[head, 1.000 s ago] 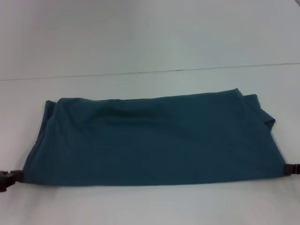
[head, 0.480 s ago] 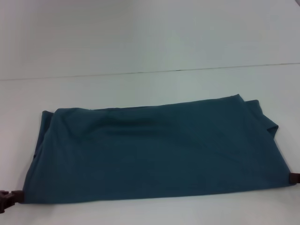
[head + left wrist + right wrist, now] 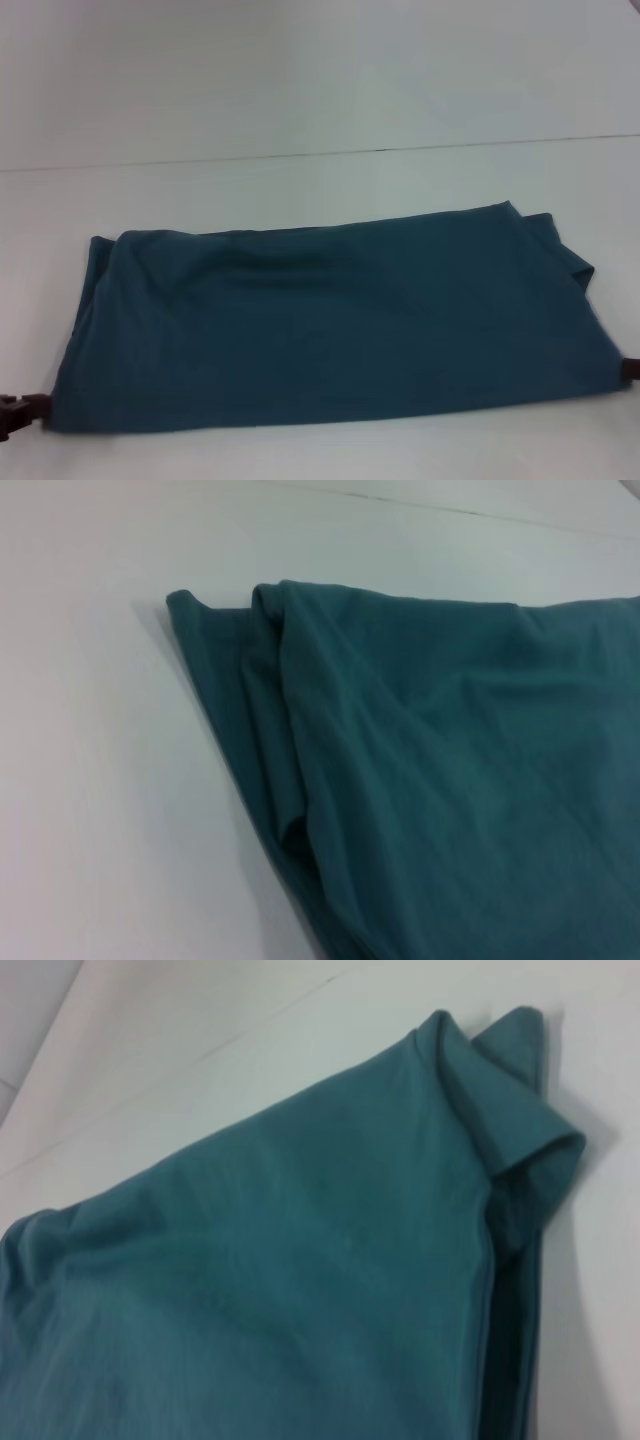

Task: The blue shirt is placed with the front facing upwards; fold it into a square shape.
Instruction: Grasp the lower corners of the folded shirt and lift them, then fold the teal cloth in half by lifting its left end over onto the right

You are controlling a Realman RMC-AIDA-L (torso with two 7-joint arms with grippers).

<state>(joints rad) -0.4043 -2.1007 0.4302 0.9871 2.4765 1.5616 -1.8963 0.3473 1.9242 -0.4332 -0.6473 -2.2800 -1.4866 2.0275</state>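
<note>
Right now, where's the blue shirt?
In the head view the blue shirt lies folded across the white table, near its front edge, between the left claw and the right claw.

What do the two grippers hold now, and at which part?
Both appear to hold the blue shirt: left gripper at its near left corner, right gripper at its near right corner.

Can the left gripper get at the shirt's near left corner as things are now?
Probably yes. The left gripper sits right at the near left corner of the blue shirt, and nothing lies between them on the table. Whether it grips the cloth cannot be seen.
</note>
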